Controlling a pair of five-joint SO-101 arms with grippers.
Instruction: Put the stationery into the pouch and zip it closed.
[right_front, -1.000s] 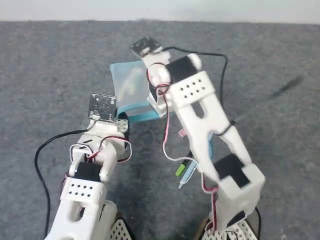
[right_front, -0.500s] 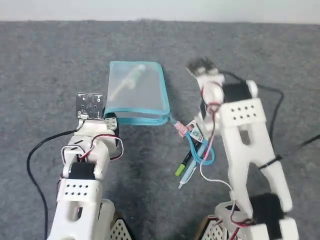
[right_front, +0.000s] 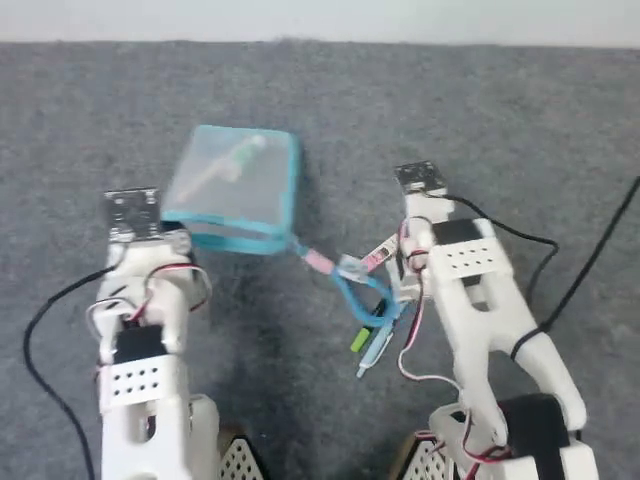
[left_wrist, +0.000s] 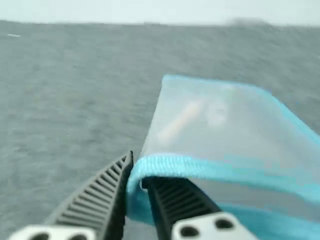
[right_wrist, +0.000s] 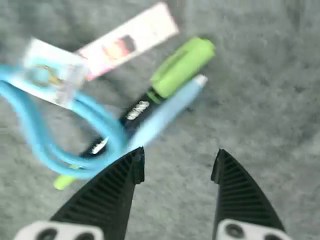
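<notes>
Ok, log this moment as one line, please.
left gripper: shut on pouch edge | right gripper: open over green marker and blue pen | both outside pouch

A grey, coarse-textured mat (right_front: 520, 110) is recorded as covering the table from the near edge to the far edge in the high view. A pale, plain band (right_front: 320, 18) is noted beyond the far edge, meeting the mat in a straight line. Both are likewise observed in the left wrist view.
</notes>
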